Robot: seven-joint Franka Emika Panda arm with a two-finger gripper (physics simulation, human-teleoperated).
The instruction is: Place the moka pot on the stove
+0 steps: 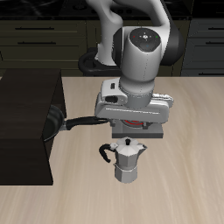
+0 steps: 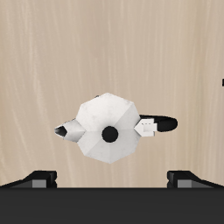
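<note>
We see the pot [image 1: 128, 160] standing upright on the bare table [image 1: 188, 175], out in the middle and clear of everything around it. Its black handle [image 1: 105, 153] juts out at about nine o'clock in the exterior view, toward the dark cabinet [image 1: 26, 127].

The stove [image 1: 140, 125] lies just behind the pot, at roughly twelve o'clock from it, mostly hidden under the arm's wrist [image 1: 140, 61]; only a bit of grey plate and red coil shows below the hand. A pan [image 1: 59, 120] sits at the cabinet's edge, its long handle [image 1: 83, 122] reaching toward the stove.

In the wrist view we look straight down on the pot [image 2: 107, 128]: pale faceted lid, black knob [image 2: 110, 134] at the centre, spout and handle [image 2: 163, 124] pointing opposite ways, at nine and three o'clock.

The gripper [image 2: 114, 179] hangs above the table beside the pot, not touching it. Its two fingertips [image 2: 39, 179] are spread wide apart with nothing between them; the pot lies just outside the gap.
</note>
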